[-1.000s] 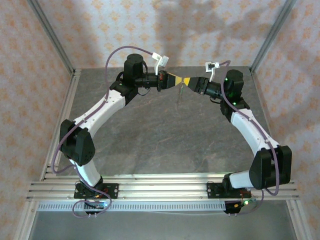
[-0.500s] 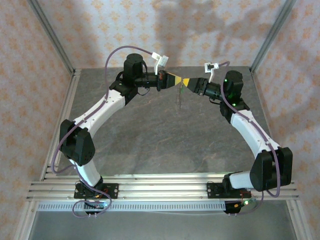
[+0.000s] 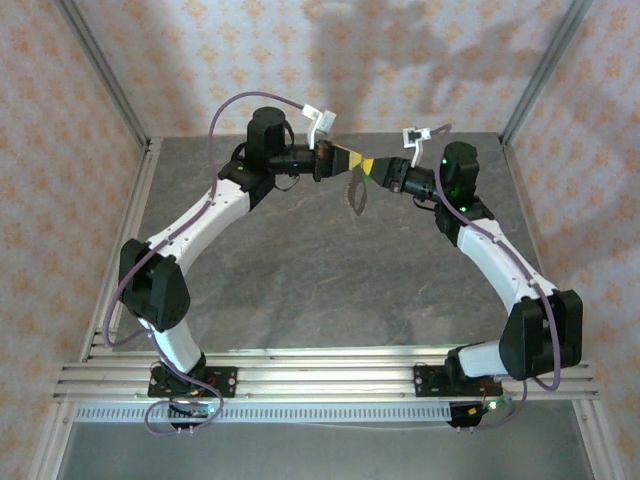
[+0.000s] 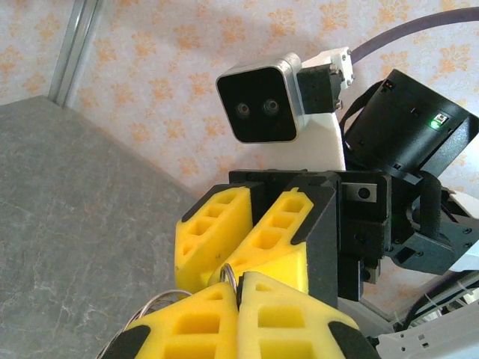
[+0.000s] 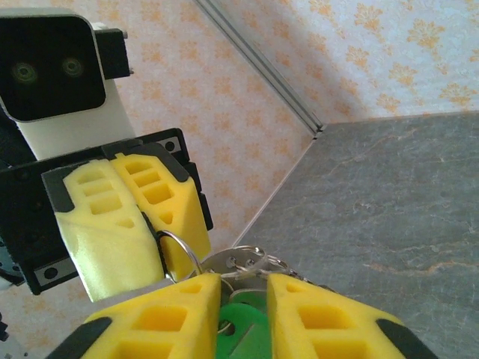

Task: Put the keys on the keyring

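Note:
My left gripper (image 3: 349, 157) and right gripper (image 3: 371, 168) meet tip to tip above the back of the table. The left gripper (image 4: 238, 289) is shut on the keyring (image 4: 227, 275), a thin metal loop that pokes up between its yellow pads. In the right wrist view the same keyring (image 5: 182, 251) stands out from the left gripper's fingers (image 5: 127, 224). The right gripper (image 5: 243, 290) is part open around the keys (image 5: 241, 263), with a green key head (image 5: 244, 333) between its pads and silver rings bunched at the tips. Part of the keys (image 3: 357, 194) dangles below the two grippers.
The grey stone-look table (image 3: 330, 280) lies well below both grippers. Aluminium posts and patterned walls close in the back and sides. A rail (image 3: 320, 375) carrying the arm bases runs along the near edge.
The right gripper has shifted left until it meets the left gripper, and its jaws have narrowed. The hanging keys now show as a wider loop. The left arm has stayed put.

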You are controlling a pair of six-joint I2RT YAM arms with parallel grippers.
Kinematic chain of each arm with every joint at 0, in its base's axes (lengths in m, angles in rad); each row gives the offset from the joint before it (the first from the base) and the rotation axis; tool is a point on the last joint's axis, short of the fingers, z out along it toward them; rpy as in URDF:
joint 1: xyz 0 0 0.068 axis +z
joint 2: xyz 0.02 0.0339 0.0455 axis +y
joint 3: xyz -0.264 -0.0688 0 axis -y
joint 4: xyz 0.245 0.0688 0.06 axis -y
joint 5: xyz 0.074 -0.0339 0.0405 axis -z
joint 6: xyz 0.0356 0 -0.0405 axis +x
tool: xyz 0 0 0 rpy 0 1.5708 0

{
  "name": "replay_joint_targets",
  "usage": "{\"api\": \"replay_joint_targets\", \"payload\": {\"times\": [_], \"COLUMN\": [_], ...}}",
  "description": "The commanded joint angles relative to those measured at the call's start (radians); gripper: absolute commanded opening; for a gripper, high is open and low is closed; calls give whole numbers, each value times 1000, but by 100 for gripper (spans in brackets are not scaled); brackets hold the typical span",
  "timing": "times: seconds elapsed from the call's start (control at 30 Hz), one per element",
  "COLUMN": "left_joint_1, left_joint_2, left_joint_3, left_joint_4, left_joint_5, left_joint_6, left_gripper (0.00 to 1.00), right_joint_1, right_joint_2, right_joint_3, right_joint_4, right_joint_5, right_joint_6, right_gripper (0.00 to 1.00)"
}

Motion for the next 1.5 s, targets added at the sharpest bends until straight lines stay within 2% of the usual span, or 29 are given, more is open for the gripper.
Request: {"api": "replay_joint_targets", "payload": {"times": [0.0, 0.1, 0.27, 0.57, 0.77, 1.03, 1.13, 1.27, 1.33, 1.47], "left_joint_1": [-19, -21, -21, -21, -21, -20, -21, -21, -21, -20], "left_joint_2": [-49, -62, -64, -57, -52, -52, -52, -49, -48, -49], "left_joint_3": [-16, -29, -27, -9, -2, 0, -1, -1, -1, -3], "left_joint_4": [105, 107, 110, 109, 124, 131, 131, 131, 131, 130], "left_joint_5": [-5, -15, -4, 6, 10, 7, 4, 1, -3, -13], "left_joint_6": [-12, 1, 0, -13, -27, -35, -35, -35, -35, -35], "left_gripper": [0, 0, 0, 0, 0, 0, 0, 0, 0, 0], "right_joint_1": [22, -32, -77, -75, -64, -33, -31, -29, -30, -30], "right_joint_2": [-44, -68, -26, 30, 49, 66, 63, 58, 59, 55], "right_joint_3": [0, -57, -79, -60, -54, -43, -48, -56, -60, -61], "right_joint_4": [-10, 145, 344, 532, 549, 561, 565, 581, 603, 631], "right_joint_5": [-3, 47, 22, -68, -95, -122, -128, -132, -141, -158], "right_joint_6": [-25, 96, 261, 401, 417, 419, 421, 431, 449, 470], "right_gripper": [28, 35, 45, 45, 45, 41, 35, 21, 18, 21]}}
